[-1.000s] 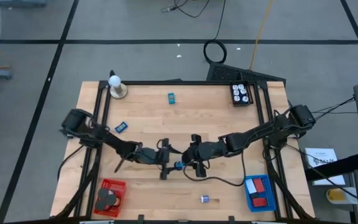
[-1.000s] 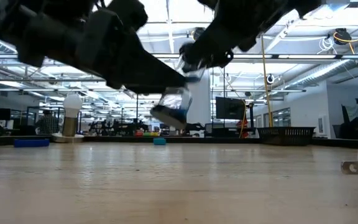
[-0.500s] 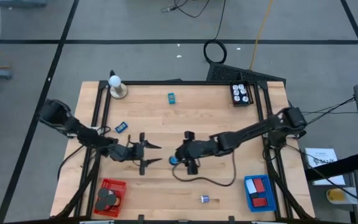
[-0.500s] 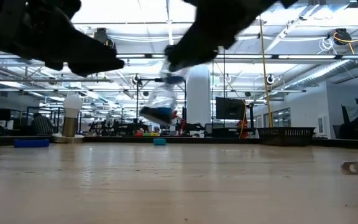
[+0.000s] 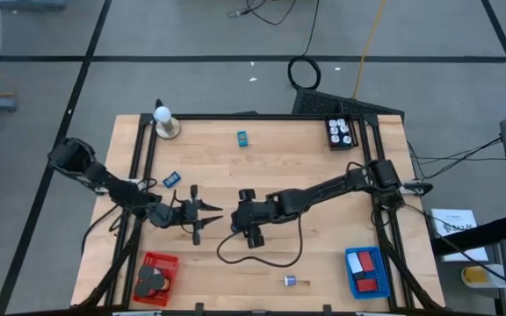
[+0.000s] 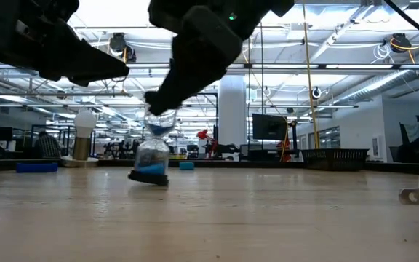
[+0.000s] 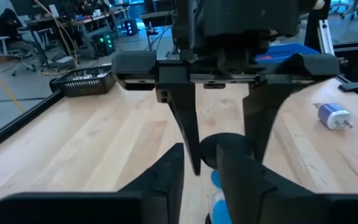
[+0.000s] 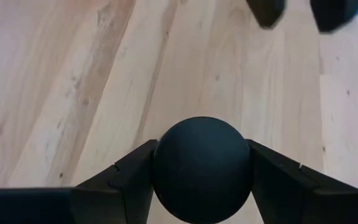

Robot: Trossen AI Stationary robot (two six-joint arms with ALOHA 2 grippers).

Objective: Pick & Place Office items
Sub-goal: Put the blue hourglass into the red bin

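Low over the wooden worktop [image 6: 282, 211], the right hand [image 6: 160, 109] has its fingers clamped on the black round top of a clear-bodied, black-footed office piece [image 6: 151, 157]. It's gripped high so the foot can meet the wood, and the piece looks tilted, one edge touching! Just beside it, facing it, the left hand [image 5: 205, 218] hangs empty, fingers a little apart. Farther out, past the left hand, sits the red mesh basket [image 5: 167, 261]; my guess is that's the destination.
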